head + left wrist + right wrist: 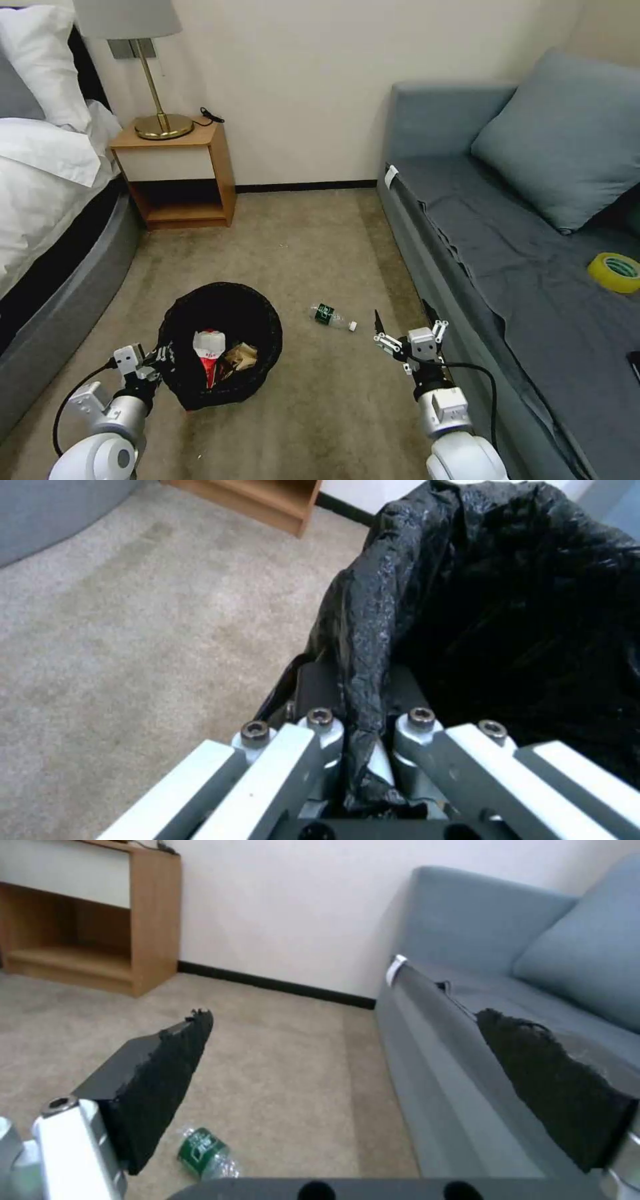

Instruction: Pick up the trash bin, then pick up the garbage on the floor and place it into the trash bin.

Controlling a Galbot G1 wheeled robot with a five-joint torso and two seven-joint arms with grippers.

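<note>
While the left arm reaches forward low over the carpet (320,227), its left gripper (159,357) is clamped on the near-left rim of the trash bin (223,303); in the left wrist view the fingers (320,730) pinch a fold of the black liner (363,645) tight between them. Inside the bin lie a red snack packet (208,353) and a crumpled brown paper bag (241,357).

Right arm extended forward beside the bin's right side, wrist roughly level, right gripper (400,327) spread wide with nothing between the dark pads (167,1075). It hangs close along the grey sofa (507,267) front.

Small clear green-labelled bottle (331,317) lies on its side on the carpet, to the right of the bin and between bin and sofa, just left of and slightly beyond the right gripper's tips, not touching them. In the right wrist view the bottle (203,1152) shows under the gripper's left finger.

Wooden nightstand (180,173) stands well beyond the bin, against the wall.
</note>
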